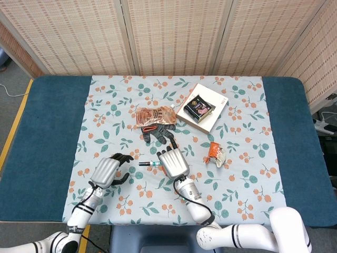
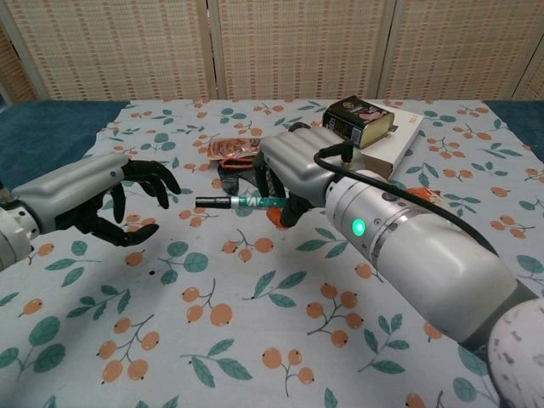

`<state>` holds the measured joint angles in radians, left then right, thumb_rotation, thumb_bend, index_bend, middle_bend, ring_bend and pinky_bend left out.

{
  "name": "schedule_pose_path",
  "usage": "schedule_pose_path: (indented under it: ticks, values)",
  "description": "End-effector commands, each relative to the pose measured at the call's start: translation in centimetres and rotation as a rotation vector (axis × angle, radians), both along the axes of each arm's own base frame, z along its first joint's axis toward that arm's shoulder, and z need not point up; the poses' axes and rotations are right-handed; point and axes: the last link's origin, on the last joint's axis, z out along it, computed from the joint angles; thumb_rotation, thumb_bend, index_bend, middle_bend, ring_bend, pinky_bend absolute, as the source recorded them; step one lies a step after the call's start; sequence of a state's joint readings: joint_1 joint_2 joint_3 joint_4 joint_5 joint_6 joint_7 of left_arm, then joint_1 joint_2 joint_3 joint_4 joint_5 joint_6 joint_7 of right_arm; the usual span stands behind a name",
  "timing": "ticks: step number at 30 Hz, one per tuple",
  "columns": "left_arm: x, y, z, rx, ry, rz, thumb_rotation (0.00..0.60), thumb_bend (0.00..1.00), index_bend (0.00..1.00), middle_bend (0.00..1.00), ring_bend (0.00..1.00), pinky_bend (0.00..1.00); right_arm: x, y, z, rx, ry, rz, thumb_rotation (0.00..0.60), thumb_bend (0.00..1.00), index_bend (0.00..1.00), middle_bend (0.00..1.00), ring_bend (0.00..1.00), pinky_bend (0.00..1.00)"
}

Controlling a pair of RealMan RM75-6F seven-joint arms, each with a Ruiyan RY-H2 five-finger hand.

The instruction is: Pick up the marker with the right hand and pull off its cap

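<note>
Green-barrelled marker point(image 2: 240, 201): lifted above the cloth, level, dark cap end pointing toward my left.
Right hand point(image 2: 293, 174): my fingers wrapped round the marker's barrel.
Left hand point(image 2: 110, 201): just beside the cap end, fingers apart and curved, holding nothing.
Tablecloth point(image 1: 116, 105): leaf-and-berry print beneath.

The right hand point(image 2: 293, 174) has a smooth silver-grey back, like a metal shell, and its fingers point(image 2: 274, 182) are black underneath. A thin black cable point(image 2: 333, 159) loops up from the back of the hand and runs back over the wrist and along the forearm. The right arm point(image 2: 425, 255) is a fat, round, grey-white tube with a small green light point(image 2: 359, 227) glowing on it (a tiny round dot). The left hand point(image 2: 102, 200) looks the same, silver on the back with black fingers point(image 2: 157, 177). Its forearm point(image 1: 84, 204) is thinner, pale grey with darker rings.
</note>
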<state>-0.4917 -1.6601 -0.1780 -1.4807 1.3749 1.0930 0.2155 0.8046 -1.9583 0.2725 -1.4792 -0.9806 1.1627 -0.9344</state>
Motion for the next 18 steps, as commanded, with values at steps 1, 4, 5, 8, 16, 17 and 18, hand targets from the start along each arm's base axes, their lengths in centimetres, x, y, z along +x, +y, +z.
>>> schedule_pose_path:
  ticks: [1,4,5,8,16,17,18]
  values:
    - [1.1,0.6,-0.5,0.035,-0.018,-0.006,0.6,0.37,0.29,0.38,0.29,0.57,0.1,-0.2,-0.1,0.0,-0.013,-0.005,0.6,0.46,0.8,0.74,0.36,0.0]
    - [1.9,0.6,-1.2,0.044,-0.043,-0.008,0.6,0.37,0.33,0.42,0.32,0.6,0.1,-0.4,-0.3,0.0,-0.023,-0.014,0.6,0.46,0.8,0.74,0.36,0.0]
    - [2.1,0.6,-1.4,0.049,-0.046,-0.013,0.6,0.37,0.34,0.43,0.32,0.61,0.1,-0.4,-0.4,-0.001,-0.025,-0.016,0.6,0.46,0.8,0.74,0.36,0.0]
    - [2.6,0.7,-2.0,0.074,-0.055,-0.025,0.6,0.37,0.38,0.46,0.35,0.63,0.1,-0.5,-0.6,0.001,-0.034,-0.021,0.6,0.46,0.8,0.74,0.36,0.0]
    - [2.8,1.2,-3.1,0.116,-0.039,-0.047,0.6,0.37,0.41,0.5,0.38,0.65,0.1,-0.5,-0.9,0.011,-0.059,-0.03,0.6,0.46,0.8,0.74,0.36,0.0]
    - [2.7,1.3,-3.2,0.123,-0.034,-0.054,0.6,0.37,0.41,0.5,0.38,0.65,0.1,-0.5,-0.9,0.012,-0.06,-0.031,0.6,0.46,0.8,0.74,0.36,0.0]
    - [2.7,1.3,-3.3,0.127,-0.031,-0.058,0.6,0.37,0.41,0.5,0.38,0.66,0.1,-0.5,-0.9,0.013,-0.061,-0.031,0.6,0.46,0.8,0.74,0.36,0.0]
